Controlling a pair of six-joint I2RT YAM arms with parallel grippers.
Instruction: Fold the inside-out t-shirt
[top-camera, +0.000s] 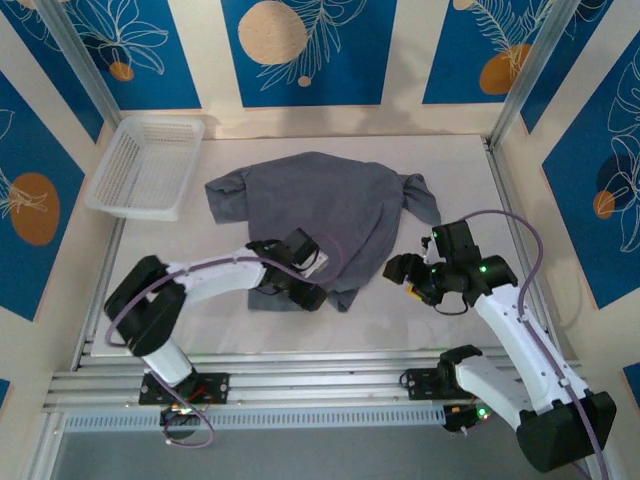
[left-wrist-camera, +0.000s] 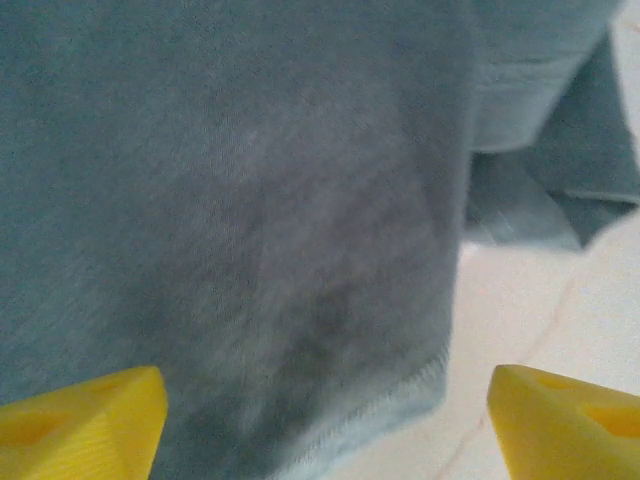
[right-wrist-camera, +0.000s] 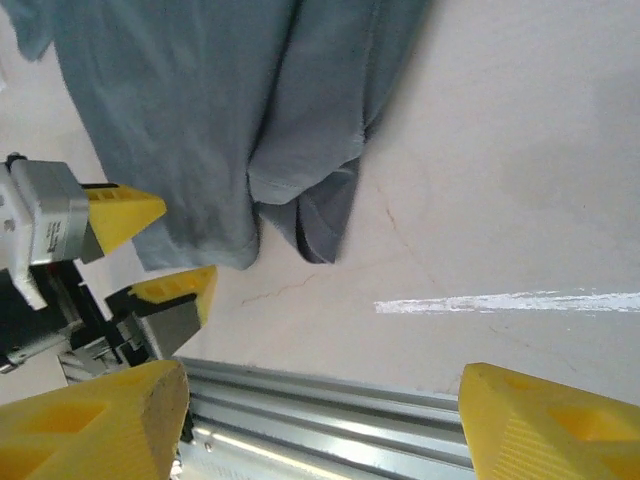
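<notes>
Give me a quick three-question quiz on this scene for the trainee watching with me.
1. True or false: the t-shirt lies on the table, outside the white basket.
2. Pick one: the left end effector is over which part of the t-shirt? A) a near hem corner B) the collar C) a sleeve
3. Fill the gap: the right end effector is off the t-shirt, above bare table, with its jaws ____.

Key: 1 true; 2 A; 3 open.
</notes>
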